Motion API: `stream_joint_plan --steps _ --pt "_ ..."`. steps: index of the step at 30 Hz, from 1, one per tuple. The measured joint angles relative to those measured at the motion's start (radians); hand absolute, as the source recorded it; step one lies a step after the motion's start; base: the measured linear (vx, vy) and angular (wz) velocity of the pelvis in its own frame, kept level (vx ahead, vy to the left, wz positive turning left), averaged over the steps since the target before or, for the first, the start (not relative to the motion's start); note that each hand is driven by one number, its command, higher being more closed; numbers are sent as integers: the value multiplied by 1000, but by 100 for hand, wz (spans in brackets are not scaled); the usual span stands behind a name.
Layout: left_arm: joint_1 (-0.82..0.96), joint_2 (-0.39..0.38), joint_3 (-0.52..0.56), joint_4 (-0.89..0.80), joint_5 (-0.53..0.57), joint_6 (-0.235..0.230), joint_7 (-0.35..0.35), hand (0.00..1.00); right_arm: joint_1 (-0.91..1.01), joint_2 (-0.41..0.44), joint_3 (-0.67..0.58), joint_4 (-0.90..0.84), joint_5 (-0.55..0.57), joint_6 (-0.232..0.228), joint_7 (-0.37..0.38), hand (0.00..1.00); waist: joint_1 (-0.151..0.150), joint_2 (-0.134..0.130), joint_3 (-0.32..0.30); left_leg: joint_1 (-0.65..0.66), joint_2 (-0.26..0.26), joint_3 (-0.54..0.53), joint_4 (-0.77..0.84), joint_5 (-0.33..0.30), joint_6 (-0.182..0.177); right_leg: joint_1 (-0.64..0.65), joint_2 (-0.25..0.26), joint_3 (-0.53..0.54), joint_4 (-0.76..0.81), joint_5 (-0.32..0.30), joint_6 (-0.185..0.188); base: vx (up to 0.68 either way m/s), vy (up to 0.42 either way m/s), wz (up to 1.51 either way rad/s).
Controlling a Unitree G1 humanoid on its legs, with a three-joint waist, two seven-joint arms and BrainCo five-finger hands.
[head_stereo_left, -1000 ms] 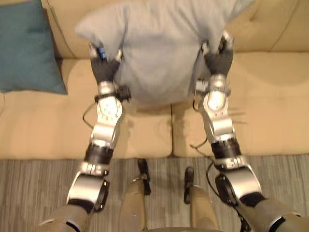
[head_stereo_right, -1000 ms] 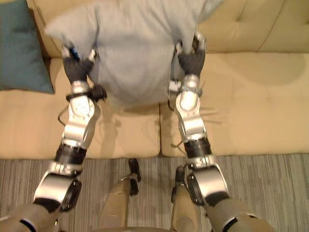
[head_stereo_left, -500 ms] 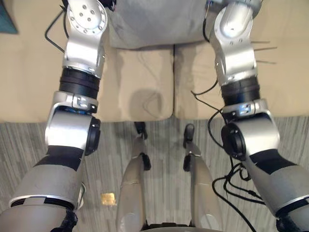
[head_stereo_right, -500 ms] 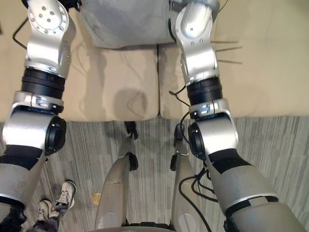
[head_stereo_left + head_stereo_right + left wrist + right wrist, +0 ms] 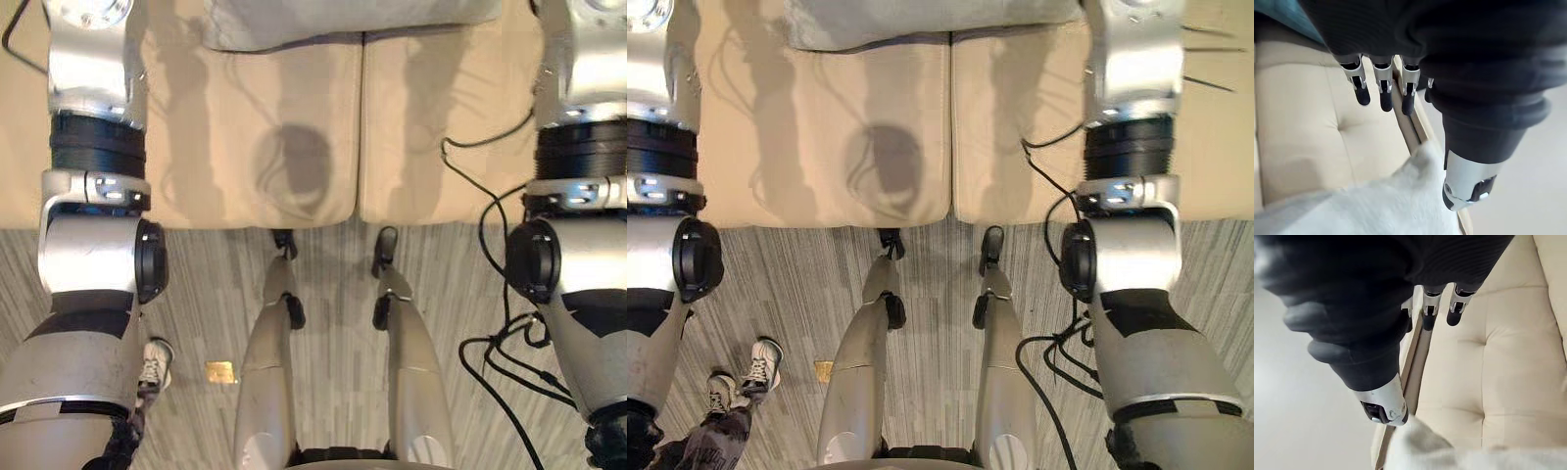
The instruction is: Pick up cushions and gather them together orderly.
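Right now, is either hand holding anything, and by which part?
Neither hand is holding anything; both have let go of the grey cushion. The left hand and right hand have straight fingers, thumbs beside the fabric, nothing curled round it.

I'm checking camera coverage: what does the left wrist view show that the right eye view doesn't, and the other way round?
Left wrist view: the left hand with straight fingers, a teal cushion at the frame's edge, and the tufted back of the beige sofa. Right eye view: the striped floor and a person's shoes. Both: the grey cushion and the beige sofa.
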State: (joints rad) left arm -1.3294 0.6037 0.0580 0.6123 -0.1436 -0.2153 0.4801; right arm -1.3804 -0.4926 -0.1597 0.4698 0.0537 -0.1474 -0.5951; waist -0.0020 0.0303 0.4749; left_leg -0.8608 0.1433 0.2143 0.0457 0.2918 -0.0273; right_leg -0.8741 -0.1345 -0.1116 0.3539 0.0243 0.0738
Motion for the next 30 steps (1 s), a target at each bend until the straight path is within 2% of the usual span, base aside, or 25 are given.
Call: stream_joint_plan --steps 4,6,8,10,12,13,15,17,19,21,24,28,30 --pt "243 15 106 -154 -80 1 -27 0 219 -100 -7 -149 119 -3 96 0 2 -1 -1 56 -3 6 6 -9 -10 31 -8 3 63 -37 -3 -35 -70 11" --pt "456 10 123 -246 -111 -13 -68 0 420 -111 -7 -250 156 -14 160 0 9 -11 -15 110 -1 11 8 -55 -8 90 -9 2 60 -85 -5 -50 -102 7" --pt "627 -33 156 -315 -140 -31 -109 0 587 -107 -7 -315 193 -38 217 0 16 -13 -32 134 14 27 13 -65 -13 119 -7 -5 50 -88 -10 -40 -103 -1" --pt "801 -125 179 -355 -168 -33 -148 0 781 -67 -8 -367 232 -43 275 0 15 -13 -33 161 18 30 73 -89 15 180 -4 -15 44 -94 -7 -7 -112 6" --pt "968 -236 180 -385 -168 -32 -183 0 967 6 -8 -398 254 -44 323 0 1 -13 -78 183 13 19 67 -102 14 218 -7 -31 25 -99 -3 50 -60 17" --pt "1103 -322 173 -398 -163 -28 -217 0 1105 87 -7 -400 254 -43 365 0 -8 -19 -112 212 10 10 56 -104 12 258 -7 -40 -4 -99 -3 114 -37 14" --pt "1243 -407 153 -397 -135 -12 -251 0 1258 189 -6 -396 246 -40 413 0 -5 -29 -116 285 8 11 58 -119 0 339 -5 -41 -21 -101 0 114 -52 5" --pt "1422 -457 129 -374 -94 2 -305 0 1403 300 1 -323 188 -40 474 0 11 -50 -150 379 7 34 62 -152 -12 424 -4 -22 -38 -116 1 77 -44 -21" --pt "1505 -482 131 -283 -69 14 -344 0 1478 334 0 -180 135 -34 505 0 15 -48 -206 440 4 35 57 -168 -19 494 2 -20 -72 -125 -5 77 -22 -15" --pt "1542 -477 134 -90 -9 44 -406 0 1515 334 -14 28 54 4 539 0 14 -43 -255 525 4 35 29 -175 -16 582 10 -22 -121 -125 -5 86 -24 -4" --pt "1550 -474 135 88 64 76 -457 0 1540 328 -41 182 -17 21 559 0 11 -43 -290 610 -5 36 -19 -172 -19 659 13 -19 -162 -121 -3 58 -7 -5" --pt "1558 -466 144 154 122 87 -475 0 1544 322 -46 262 -67 29 575 0 6 -47 -309 690 -10 53 -46 -172 -19 728 13 1 -194 -110 2 61 13 -16" --pt "1551 -450 144 163 140 86 -479 0 1531 316 -47 289 -96 38 578 0 7 -51 -311 722 -14 69 -47 -172 -19 749 11 23 -201 -97 17 38 16 -26"
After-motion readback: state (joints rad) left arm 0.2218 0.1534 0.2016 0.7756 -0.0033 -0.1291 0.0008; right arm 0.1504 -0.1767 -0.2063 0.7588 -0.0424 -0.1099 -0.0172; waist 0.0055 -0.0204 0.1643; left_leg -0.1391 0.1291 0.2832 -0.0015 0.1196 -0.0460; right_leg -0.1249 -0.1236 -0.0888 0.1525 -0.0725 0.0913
